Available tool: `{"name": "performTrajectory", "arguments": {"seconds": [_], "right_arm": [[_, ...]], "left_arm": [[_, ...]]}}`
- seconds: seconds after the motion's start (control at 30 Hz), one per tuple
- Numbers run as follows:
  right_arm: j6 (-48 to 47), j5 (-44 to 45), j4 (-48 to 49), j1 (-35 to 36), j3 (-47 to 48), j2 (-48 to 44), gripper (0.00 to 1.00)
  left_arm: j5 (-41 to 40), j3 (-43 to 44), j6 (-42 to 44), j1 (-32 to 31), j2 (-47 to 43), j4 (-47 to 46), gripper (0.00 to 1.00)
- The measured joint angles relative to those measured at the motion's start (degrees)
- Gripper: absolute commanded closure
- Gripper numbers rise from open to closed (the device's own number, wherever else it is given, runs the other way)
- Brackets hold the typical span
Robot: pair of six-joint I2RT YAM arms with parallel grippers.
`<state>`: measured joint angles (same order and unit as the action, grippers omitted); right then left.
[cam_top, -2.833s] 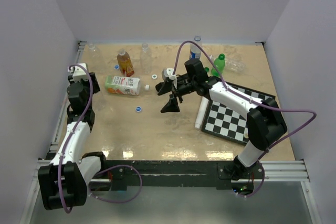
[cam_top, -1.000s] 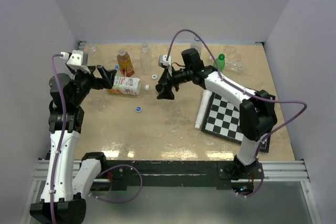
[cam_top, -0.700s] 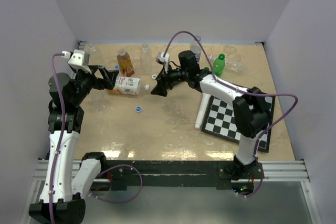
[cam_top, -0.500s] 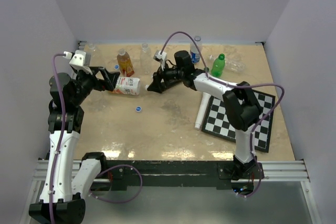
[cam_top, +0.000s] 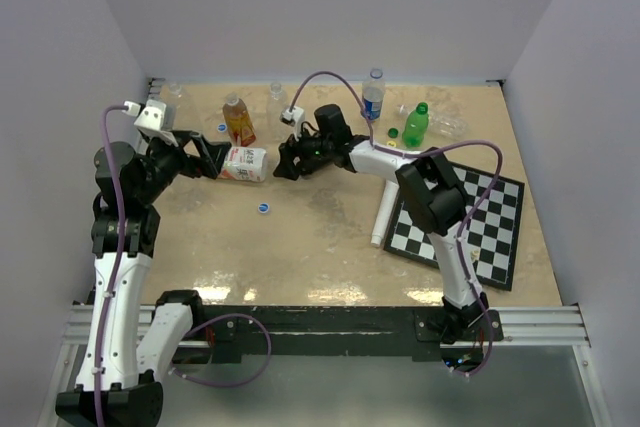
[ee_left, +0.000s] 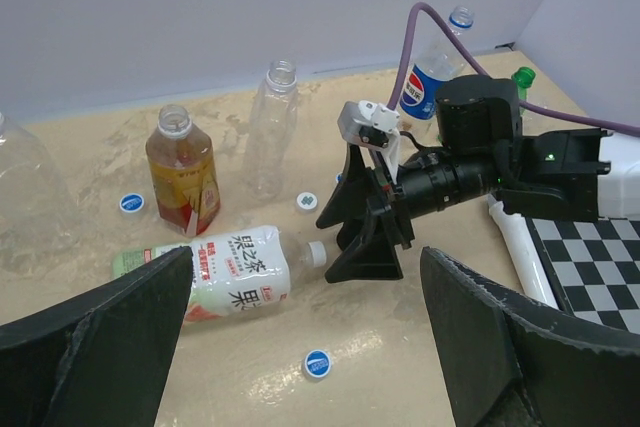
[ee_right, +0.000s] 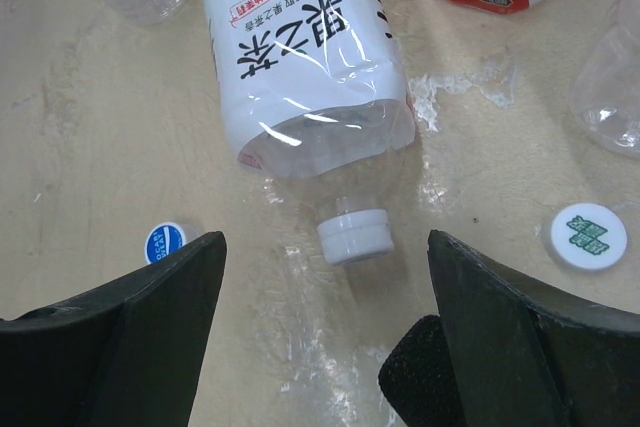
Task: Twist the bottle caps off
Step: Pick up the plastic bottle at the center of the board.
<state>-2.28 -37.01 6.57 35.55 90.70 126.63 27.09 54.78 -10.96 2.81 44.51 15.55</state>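
Observation:
A bottle with a white printed label (cam_top: 243, 162) lies on its side, and its white cap (ee_right: 354, 235) points toward my right gripper (ee_right: 326, 252). That gripper is open; the cap sits between its fingers (ee_right: 120, 337), touching neither. In the top view the right gripper (cam_top: 284, 164) is just right of the bottle's neck. My left gripper (cam_top: 212, 160) is open high above the table. The left wrist view shows the bottle (ee_left: 235, 277) and its cap (ee_left: 315, 253) beyond the wide-open left gripper (ee_left: 306, 292).
An uncapped amber bottle (ee_left: 183, 172) and an uncapped clear bottle (ee_left: 268, 127) stand behind. Loose caps (ee_left: 317, 363) (ee_left: 131, 202) (ee_left: 306, 201) lie around. An uncapped blue-label bottle (cam_top: 373, 94) and a green bottle (cam_top: 415, 124) stand at the back right. A white tube (cam_top: 385, 212) and a chessboard (cam_top: 470, 222) lie right.
My right arm has reached left, bringing its gripper from the table's middle to the lying bottle's cap. The left gripper has edged right and risen higher above the table.

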Motion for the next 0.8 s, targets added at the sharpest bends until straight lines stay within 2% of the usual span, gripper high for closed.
{"name": "performTrajectory", "arguments": {"seconds": [0.33, 0.5, 0.57, 0.7, 0.8], "right_arm": [[0.5, 0.3, -0.1, 0.9, 2.4, 3.2, 0.24], [0.7, 0.3, -0.2, 1.2, 2.4, 3.5, 0.35], [0.7, 0.2, -0.2, 1.3, 2.6, 3.5, 0.43], [0.6, 0.0, -0.5, 1.3, 2.7, 3.5, 0.5], [0.3, 0.0, -0.8, 1.4, 2.8, 3.5, 0.48]], "left_arm": [[0.7, -0.4, 0.0, 0.0, -0.8, 0.1, 0.0], [0.9, -0.9, 0.0, 0.0, -1.1, 0.2, 0.0], [1.0, -1.1, 0.0, 0.0, -1.2, 0.2, 0.0], [1.1, -1.2, 0.0, 0.0, -1.4, 0.3, 0.0], [1.2, -1.2, 0.0, 0.0, -1.5, 0.3, 0.0]]}}
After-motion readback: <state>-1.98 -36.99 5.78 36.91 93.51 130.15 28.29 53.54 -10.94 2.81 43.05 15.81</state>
